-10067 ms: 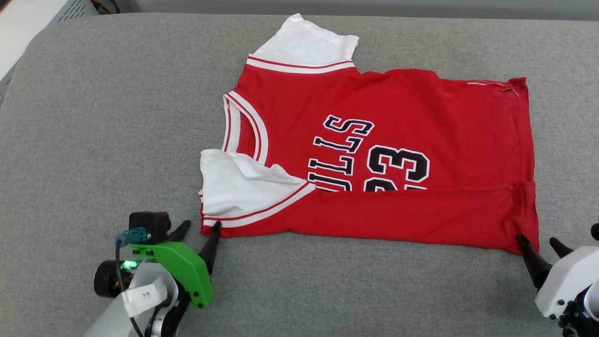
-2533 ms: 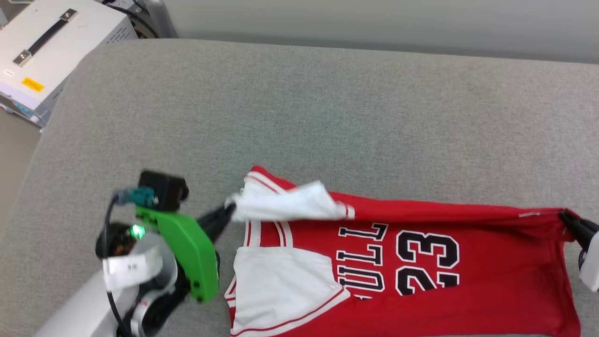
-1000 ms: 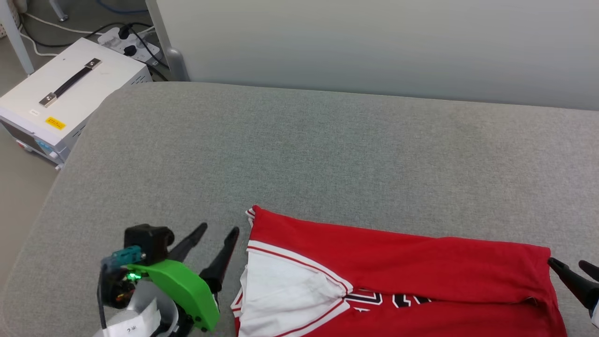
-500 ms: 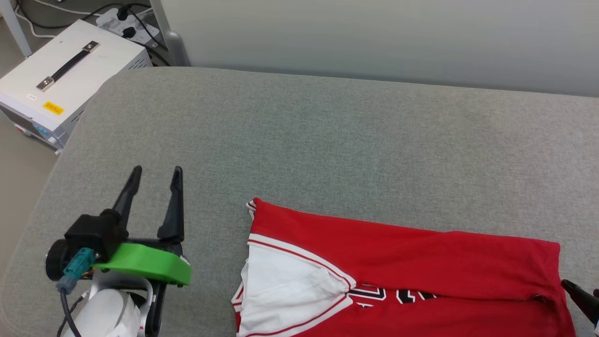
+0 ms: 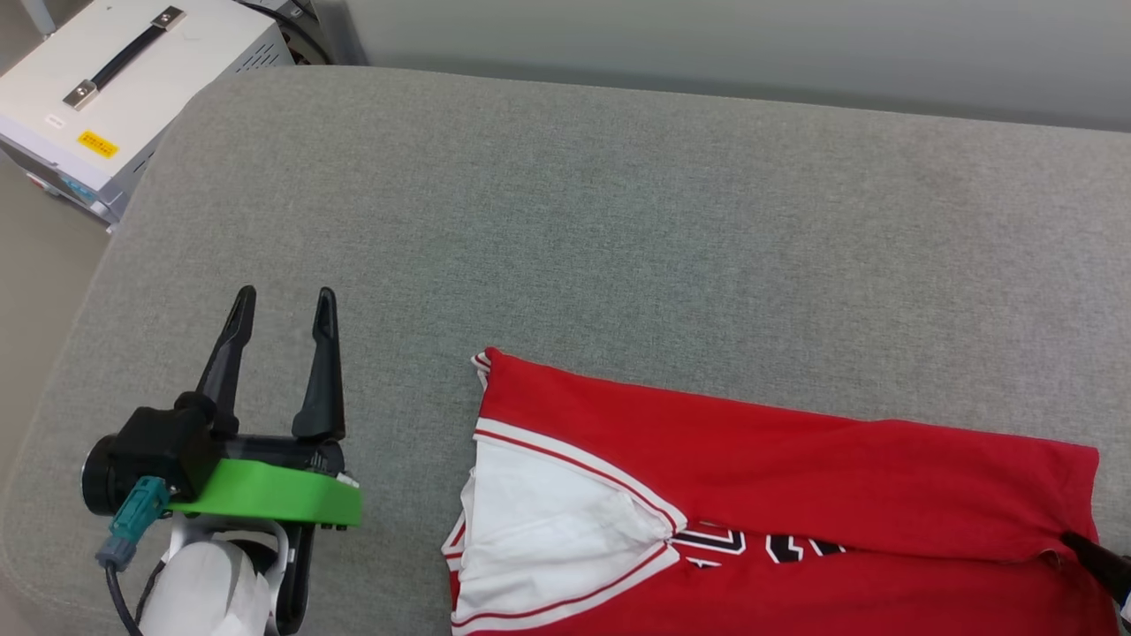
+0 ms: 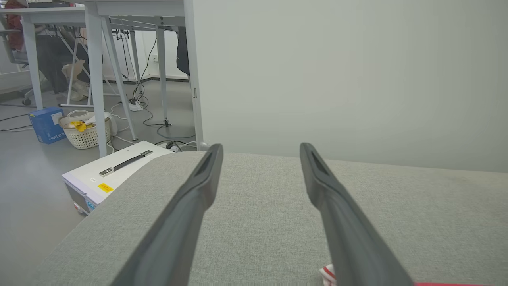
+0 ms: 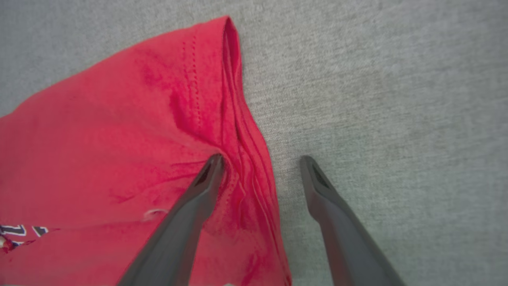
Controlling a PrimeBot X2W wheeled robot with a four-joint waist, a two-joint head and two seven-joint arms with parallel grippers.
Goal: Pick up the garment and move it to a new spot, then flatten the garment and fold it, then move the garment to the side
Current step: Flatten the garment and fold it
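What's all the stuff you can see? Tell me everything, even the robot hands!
jersey: one, red and white, folded on the cushion.
cushion: one, grey, under the jersey.
case: one, white, on the floor left of the cushion.
basket: one, white, on the floor by the desk.
blue box: one, blue, beside the basket.
desk: one, pale, behind the case.
wall: one, pale, behind the cushion.
left gripper: one, dark, open, left of the jersey, apart.
right gripper: one, dark, open, at the jersey's hem.
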